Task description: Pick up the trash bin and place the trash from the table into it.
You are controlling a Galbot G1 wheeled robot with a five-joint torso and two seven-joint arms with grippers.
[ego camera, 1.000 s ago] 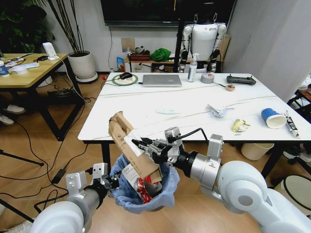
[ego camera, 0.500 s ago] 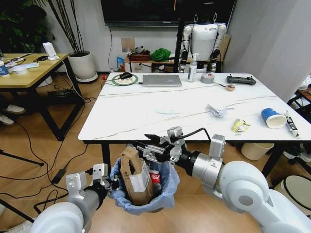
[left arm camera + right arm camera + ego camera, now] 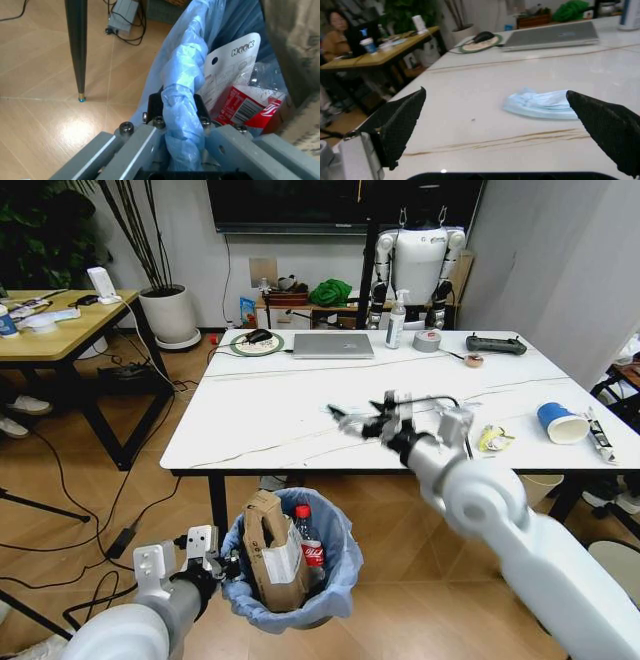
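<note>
Best to drop the wide-open, empty right gripper (image 3: 362, 423) straight down over the pale blue mask (image 3: 543, 104) at its 12 o'clock on the table (image 3: 260, 415), pinch low, while left gripper (image 3: 212, 562) clamped on bin (image 3: 290, 565) rim holds level below the near edge.

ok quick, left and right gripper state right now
Left gripper: shut on the trash bin rim.
Right gripper: open, empty, over the table near a light-blue face mask.
</note>
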